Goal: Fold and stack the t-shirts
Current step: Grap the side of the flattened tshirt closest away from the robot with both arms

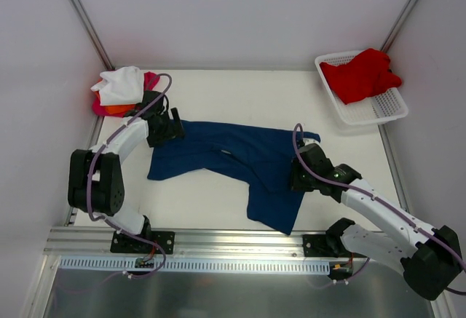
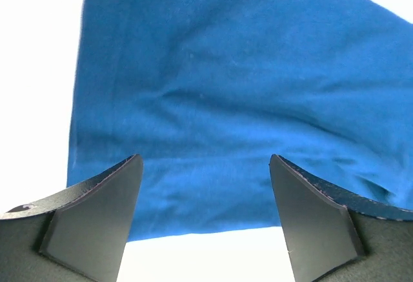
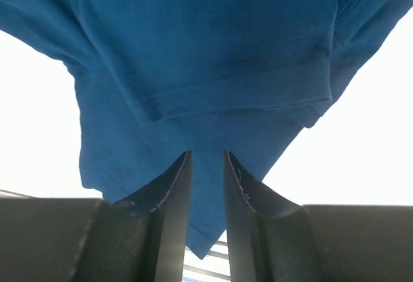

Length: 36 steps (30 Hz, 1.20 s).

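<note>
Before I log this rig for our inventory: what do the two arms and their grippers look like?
Both the left arm and right arm have white links with bulky black joints and a thin purple cable looping along each. The left gripper and right gripper are black, with flat, tapered dark-grey fingers. No markings visible.

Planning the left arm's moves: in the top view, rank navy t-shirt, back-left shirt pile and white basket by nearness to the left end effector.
1. Navy t-shirt, right at the left end effector.
2. Shirt pile, back-left corner.
3. White basket, back right.
</note>
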{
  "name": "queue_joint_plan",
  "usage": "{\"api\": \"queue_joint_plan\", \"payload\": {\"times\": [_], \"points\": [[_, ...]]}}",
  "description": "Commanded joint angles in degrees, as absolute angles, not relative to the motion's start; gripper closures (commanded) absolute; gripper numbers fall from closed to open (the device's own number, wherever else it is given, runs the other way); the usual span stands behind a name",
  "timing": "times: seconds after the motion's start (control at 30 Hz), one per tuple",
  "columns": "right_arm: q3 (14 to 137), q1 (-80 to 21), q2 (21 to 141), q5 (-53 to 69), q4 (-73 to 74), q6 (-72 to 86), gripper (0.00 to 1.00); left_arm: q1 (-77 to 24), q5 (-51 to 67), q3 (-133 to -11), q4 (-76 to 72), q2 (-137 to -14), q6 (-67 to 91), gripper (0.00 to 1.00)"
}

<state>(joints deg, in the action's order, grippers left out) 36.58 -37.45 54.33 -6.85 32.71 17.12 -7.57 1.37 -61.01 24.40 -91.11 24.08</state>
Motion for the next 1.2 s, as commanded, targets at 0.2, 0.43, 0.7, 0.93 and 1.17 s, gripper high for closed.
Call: {"api": "queue_joint_plan", "payload": {"times": [0.2, 0.43, 0.7, 0.93, 1.17], "points": [[36.65, -37.79, 55.37, -7.65, 32.78, 16.97, 0.71, -8.35, -3.16, -51.70, 29.70, -77.53, 28.03, 0.23], [37.97, -37.36, 56.25, -8.17, 32.78, 15.47, 0.70, -8.44, -4.39, -43.78, 32.07, -72.25, 31.28, 0.25], [39.29, -36.21, 57.04, -7.38, 32.43, 13.98, 0.69, -8.53, -12.74, -41.48, 36.21, -67.76, 32.96, 0.26], [38.50, -34.90, 55.73, -5.98, 32.43, 13.18, 0.69, -8.53, -17.93, -42.45, 38.41, -72.06, 34.63, 0.27], [37.88, -34.01, 53.18, -3.70, 32.52, 12.66, 0.69, -8.70, -18.28, -45.43, 37.80, -79.01, 36.56, 0.27]]}}
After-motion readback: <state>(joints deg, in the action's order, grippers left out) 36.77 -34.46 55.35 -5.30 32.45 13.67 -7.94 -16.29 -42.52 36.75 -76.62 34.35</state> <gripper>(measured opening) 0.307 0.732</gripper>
